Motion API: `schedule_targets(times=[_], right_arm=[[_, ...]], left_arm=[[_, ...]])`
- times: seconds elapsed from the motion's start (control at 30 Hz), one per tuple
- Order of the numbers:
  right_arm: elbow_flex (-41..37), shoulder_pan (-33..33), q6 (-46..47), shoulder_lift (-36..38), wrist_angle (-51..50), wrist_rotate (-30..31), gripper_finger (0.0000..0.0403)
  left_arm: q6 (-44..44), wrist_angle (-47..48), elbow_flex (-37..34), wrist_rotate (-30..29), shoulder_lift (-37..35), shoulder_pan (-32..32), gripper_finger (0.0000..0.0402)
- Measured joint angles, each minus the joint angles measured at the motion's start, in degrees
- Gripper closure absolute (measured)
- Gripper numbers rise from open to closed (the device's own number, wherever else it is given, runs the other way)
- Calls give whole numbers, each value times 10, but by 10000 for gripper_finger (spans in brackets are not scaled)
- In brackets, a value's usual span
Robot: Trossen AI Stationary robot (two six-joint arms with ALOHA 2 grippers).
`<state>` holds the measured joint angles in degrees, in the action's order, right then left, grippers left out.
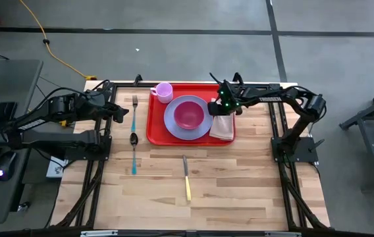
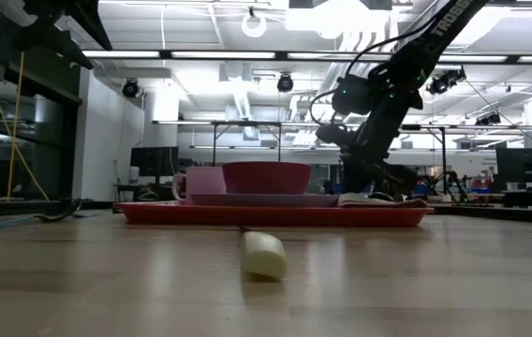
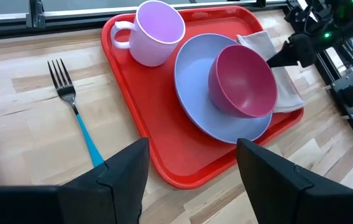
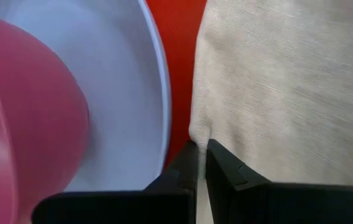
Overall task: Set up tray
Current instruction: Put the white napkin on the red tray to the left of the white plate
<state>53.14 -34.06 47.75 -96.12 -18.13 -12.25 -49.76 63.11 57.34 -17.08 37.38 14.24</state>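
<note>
Pinching the napkin (image 4: 276,81) shut, right gripper (image 4: 201,163) lays it beside the plate (image 1: 177,125) on the tray (image 1: 155,125); left gripper (image 3: 192,180) waits part open, empty.

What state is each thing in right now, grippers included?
Tray: flat on the table, loaded.
Plate: on the tray, under the bowl.
Bowl: upright, empty.
Mug: upright on the tray's corner.
Napkin: on the tray beside the plate, edge pinched.
Fork, spoon, knife: flat on the table, off the tray.
Right gripper: shut on the napkin.
Left gripper: open, empty.
</note>
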Motion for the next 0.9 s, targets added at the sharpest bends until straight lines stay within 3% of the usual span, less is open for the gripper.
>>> schedule_targets(times=[0.53, 0.9], right_arm=[[-1, 0, -17, 0, -33, 9, 403], [-1, 0, -42, 0, -14, -38, 402]], left_arm=[[15, 0, 0, 0, 0, 0, 131], [15, -1, 0, 1, 0, 0, 131]])
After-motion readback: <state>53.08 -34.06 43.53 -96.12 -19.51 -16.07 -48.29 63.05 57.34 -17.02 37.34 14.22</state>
